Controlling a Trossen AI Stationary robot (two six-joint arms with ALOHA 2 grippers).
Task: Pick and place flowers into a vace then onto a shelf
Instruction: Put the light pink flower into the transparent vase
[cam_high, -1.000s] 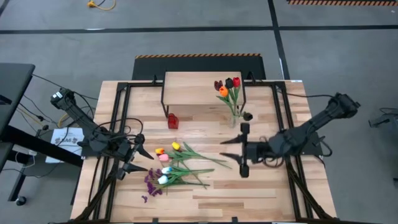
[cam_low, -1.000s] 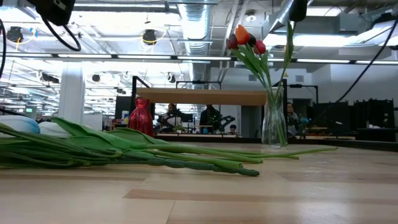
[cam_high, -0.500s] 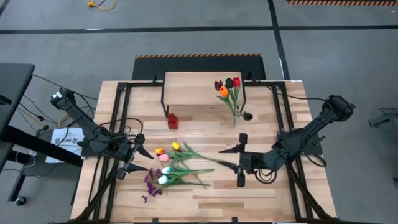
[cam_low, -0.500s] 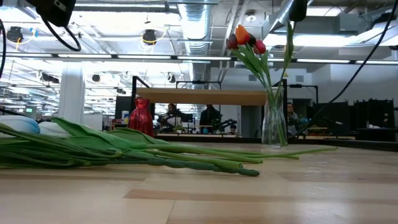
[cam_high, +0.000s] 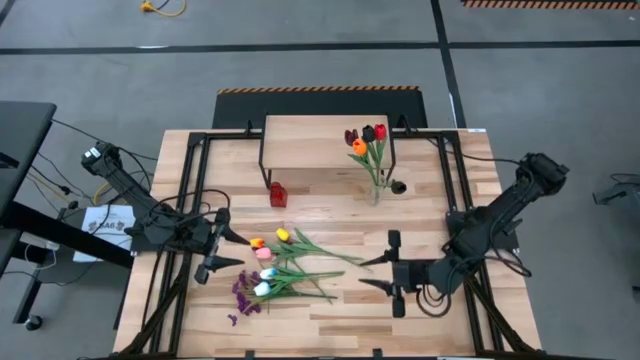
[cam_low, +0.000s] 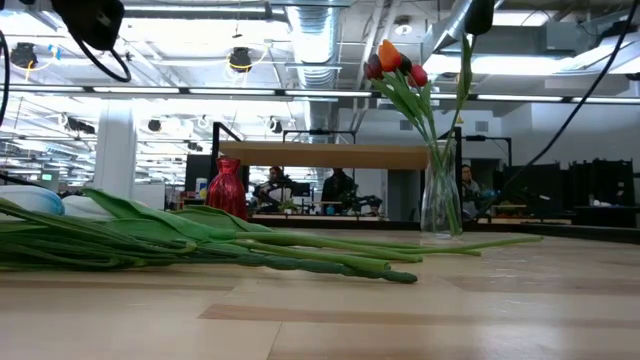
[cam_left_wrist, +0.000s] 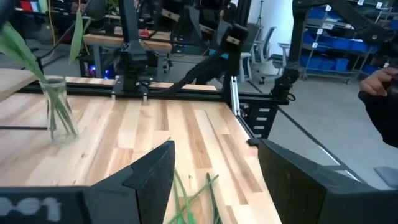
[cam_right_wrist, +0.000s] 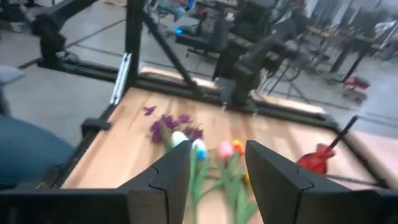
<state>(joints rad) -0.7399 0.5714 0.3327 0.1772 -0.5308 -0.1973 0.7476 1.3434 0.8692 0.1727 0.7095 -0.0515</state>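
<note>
**A:** Where do you stand? Five tulips are already in the glass vase (cam_high: 376, 190), which sits on the table just in front of the shelf (cam_high: 325, 140). The rest of the flowers (cam_high: 280, 268) lie loose on the tabletop (cam_high: 340, 320), blooms toward your left arm, stems trailing right.

**B:** So you're on another pick?

**A:** It looks so. Your right gripper (cam_high: 392, 270) hangs low by the stem ends, fingers apart and empty, arm folded in from the right edge, wrist aimed across the table at the blooms.

**B:** And the left?

**A:** The left gripper (cam_high: 222, 250) waits beside the blooms, jaws apart too, holding nothing.

**B:** What does the next move need?

**A:** Single out one stem; they overlap, so you could snag two. Close on it near the end, then lift it clear.
</note>
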